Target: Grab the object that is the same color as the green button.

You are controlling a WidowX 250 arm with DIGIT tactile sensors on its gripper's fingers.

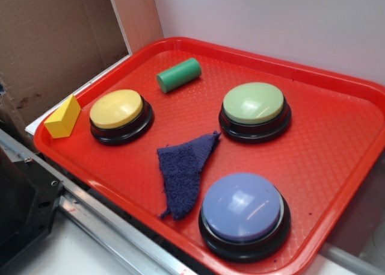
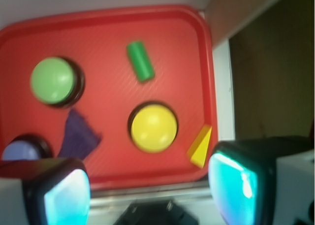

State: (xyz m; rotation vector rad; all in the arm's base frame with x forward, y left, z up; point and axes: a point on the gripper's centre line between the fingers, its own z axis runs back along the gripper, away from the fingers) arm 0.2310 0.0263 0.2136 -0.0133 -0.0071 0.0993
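The green cylinder [image 1: 178,74] [image 2: 140,61] lies on its side near the far edge of the red tray [image 1: 337,142] [image 2: 187,48]. The green button [image 1: 254,104] [image 2: 52,80], a pale-green dome on a black base, stands on the tray's right half in the exterior view. My gripper [image 2: 150,193] shows only in the wrist view. It is open, high above the tray's near edge, with nothing between its teal pads [image 2: 235,185]. The cylinder is far ahead of it, past the yellow button [image 1: 117,109] [image 2: 153,127].
A yellow wedge block [image 1: 62,117] [image 2: 201,146] rests on the tray's left rim. A blue-lavender button [image 1: 243,207] [image 2: 20,150] sits at the near right, a dark blue cloth [image 1: 184,169] [image 2: 78,136] mid-tray. A cardboard wall [image 1: 54,40] stands left, a metal rail [image 1: 108,227] in front.
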